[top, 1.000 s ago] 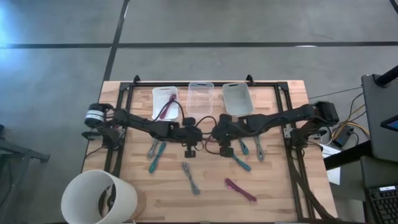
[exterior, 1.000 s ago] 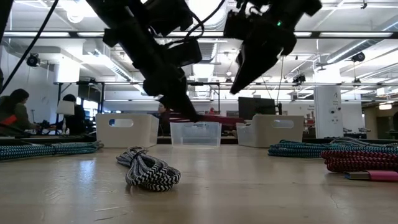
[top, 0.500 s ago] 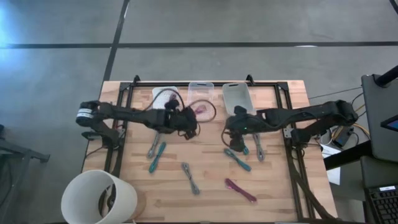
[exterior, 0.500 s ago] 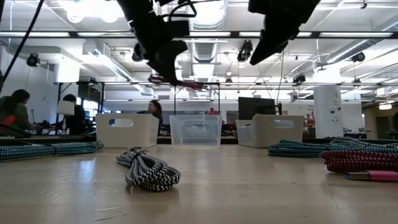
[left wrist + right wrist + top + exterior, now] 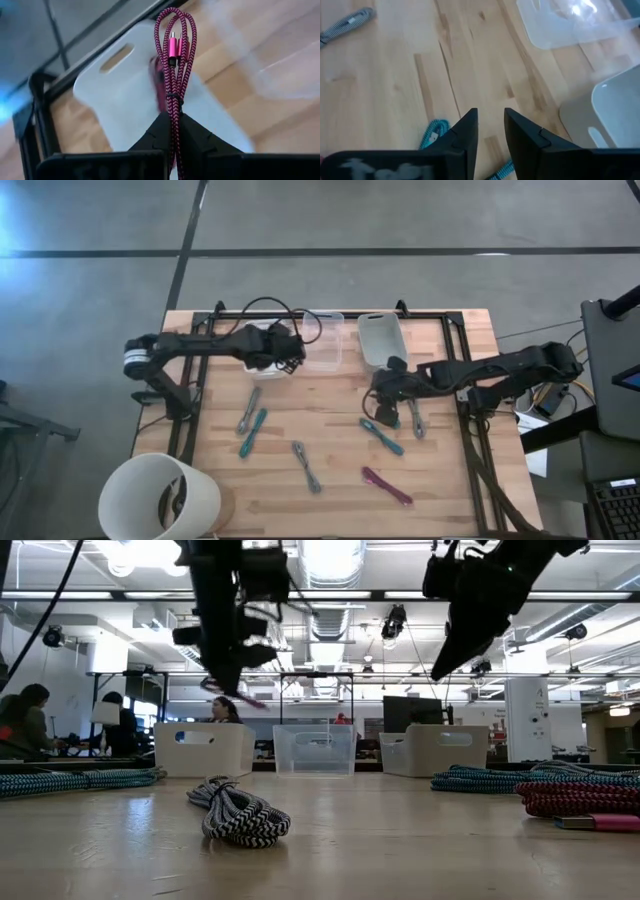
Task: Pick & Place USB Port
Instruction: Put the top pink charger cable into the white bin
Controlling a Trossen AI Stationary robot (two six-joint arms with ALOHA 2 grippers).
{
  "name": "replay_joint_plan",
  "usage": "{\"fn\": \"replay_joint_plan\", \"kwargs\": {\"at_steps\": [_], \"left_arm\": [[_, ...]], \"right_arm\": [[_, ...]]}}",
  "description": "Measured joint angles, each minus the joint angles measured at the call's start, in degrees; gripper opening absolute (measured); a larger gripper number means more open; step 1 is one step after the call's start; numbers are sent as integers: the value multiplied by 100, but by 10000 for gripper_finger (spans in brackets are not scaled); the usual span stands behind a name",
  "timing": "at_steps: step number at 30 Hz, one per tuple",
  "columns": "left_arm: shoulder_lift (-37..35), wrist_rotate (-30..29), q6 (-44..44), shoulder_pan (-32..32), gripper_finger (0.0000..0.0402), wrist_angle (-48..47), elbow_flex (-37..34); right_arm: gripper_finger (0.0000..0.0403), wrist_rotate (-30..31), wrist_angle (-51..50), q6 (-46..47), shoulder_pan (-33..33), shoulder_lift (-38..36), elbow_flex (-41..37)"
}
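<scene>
My left gripper (image 5: 285,352) is shut on a magenta braided USB cable bundle (image 5: 173,60) and hovers above the white left bin (image 5: 262,332), where another magenta cable (image 5: 157,82) lies. In the low view the held cable (image 5: 236,693) hangs high over the table. My right gripper (image 5: 383,390) hovers open and empty above the table's middle right, beside a teal cable (image 5: 433,132). My left gripper pinches the magenta cable bundle between its two fingers near the bundle's tied middle (image 5: 174,106), fingers lying along the strands. Several folded strands and the pink plug (image 5: 172,46) stick out past the fingertips. The bundle is lifted clear above the white bin.
A clear bin (image 5: 322,340) and a pale grey bin (image 5: 380,338) stand along the far edge. Loose cables lie on the wood: teal (image 5: 252,431), grey (image 5: 307,465), magenta (image 5: 387,486), teal (image 5: 382,436). A white bucket (image 5: 158,498) stands at the near left corner.
My left gripper has carried the magenta cable up from the table's middle toward the far left, and it is now over the white bin. My right gripper has drawn back toward the table's right and risen.
</scene>
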Motion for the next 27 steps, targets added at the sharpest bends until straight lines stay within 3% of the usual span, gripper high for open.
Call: {"fn": "replay_joint_plan", "kwargs": {"at_steps": [13,20,27], "left_arm": [[9,46,-1120,646,21,380,-1117],[11,423,-1086,823,21,1330,-1722],[13,467,-1105,840,31,1674,-1985]], "right_arm": [[88,-2,361,61,0,2,-91],[82,-2,437,91,0,4,-91],[72,-4,448,214,0,4,-89]]}}
